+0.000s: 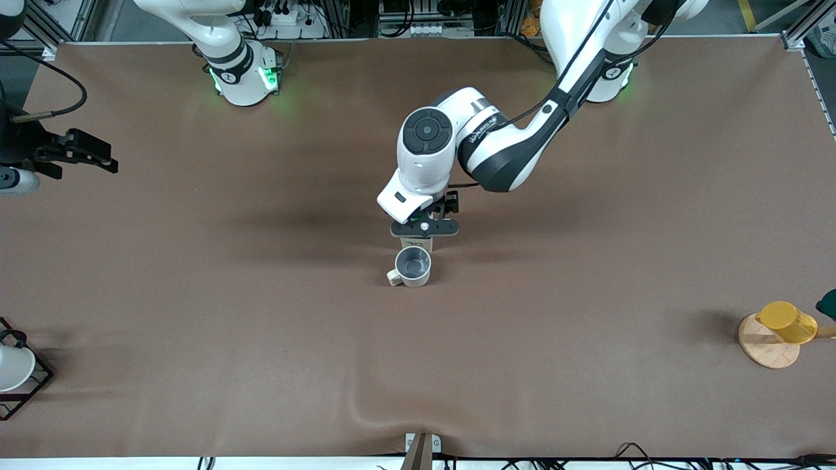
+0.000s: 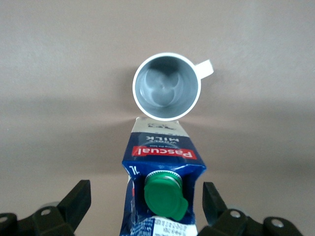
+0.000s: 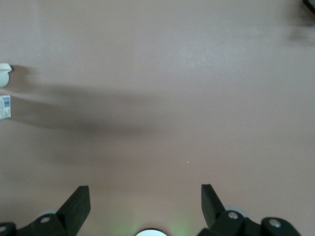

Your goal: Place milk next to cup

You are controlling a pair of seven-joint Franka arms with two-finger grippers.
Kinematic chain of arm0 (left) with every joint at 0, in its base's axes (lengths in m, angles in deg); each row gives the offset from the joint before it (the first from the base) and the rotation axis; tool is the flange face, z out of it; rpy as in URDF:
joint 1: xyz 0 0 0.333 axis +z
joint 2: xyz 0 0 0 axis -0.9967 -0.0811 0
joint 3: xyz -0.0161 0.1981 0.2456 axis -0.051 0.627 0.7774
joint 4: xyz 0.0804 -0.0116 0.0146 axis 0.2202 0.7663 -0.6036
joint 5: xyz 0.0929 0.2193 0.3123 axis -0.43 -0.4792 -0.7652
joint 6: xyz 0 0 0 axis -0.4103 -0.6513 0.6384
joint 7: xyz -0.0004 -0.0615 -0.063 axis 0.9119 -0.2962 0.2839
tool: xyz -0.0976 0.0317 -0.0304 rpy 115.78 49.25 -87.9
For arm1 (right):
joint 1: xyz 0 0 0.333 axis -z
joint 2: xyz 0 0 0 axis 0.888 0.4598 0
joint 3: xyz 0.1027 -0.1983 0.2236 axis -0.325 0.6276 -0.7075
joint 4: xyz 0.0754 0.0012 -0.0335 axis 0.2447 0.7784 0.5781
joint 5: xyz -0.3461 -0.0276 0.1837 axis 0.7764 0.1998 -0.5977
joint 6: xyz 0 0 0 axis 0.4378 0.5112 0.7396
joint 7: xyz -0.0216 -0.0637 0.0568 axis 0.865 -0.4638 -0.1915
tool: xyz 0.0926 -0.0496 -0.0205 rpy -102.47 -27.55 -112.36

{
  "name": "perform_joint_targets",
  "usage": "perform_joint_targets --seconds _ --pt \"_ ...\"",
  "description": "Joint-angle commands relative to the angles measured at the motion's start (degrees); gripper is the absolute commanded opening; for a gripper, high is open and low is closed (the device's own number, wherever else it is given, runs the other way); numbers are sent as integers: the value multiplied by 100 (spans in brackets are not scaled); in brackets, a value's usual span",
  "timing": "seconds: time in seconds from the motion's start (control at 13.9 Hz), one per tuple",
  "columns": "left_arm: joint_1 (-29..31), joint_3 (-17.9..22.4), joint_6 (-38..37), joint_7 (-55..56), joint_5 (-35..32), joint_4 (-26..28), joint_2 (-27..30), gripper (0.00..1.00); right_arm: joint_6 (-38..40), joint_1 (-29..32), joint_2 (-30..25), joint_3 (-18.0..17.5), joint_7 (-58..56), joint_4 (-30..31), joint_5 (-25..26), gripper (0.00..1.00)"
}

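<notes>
While the right arm waits off at its own end of the desk point(image 1: 196, 365), its pincer point(image 3: 145, 204) spread apart over bare brown surface, the left arm reaches out to the middle, where its pincer point(image 1: 424, 228) hangs directly over the milk point(image 2: 162, 184). From the left wrist view, the two black fingers point(image 2: 76, 201) stand well clear of the carton on both sides, so nothing is clamped; the carton seems to stand on the desk on its own, green cap up. The cup point(image 1: 413, 266) sits just beside it, nearer the front camera, its rim almost touching the carton's lower front and its small handle pointing toward the right arm's end. I judge the placing itself to be done, since the two are close neighbours and both upright. The wide spread looks chosen so the fingers can rise without brushing the carton; a careless lift could tip it into the cup.
</notes>
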Motion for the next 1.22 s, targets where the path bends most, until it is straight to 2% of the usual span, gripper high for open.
perform_joint_targets --seconds 0.0,0.22,0.65,0.86,1.15 --pt "25 127 -266 87 -134 32 618 100 6 32 -219 -1 198 107 -96 100" --pt "322 478 -626 96 -151 85 1321 100 -20 50 -210 -1 154 -33 -96 100" --pt "1719 453 -1794 -367 -90 199 2412 100 -55 50 -166 -1 110 -148 -78 100" --pt "2230 453 -2173 -1405 -81 199 2659 100 -12 41 -210 -10 101 -148 -17 100" --pt "2617 444 -2322 -2039 -64 208 2800 100 -2 50 -175 -10 92 -289 44 100"
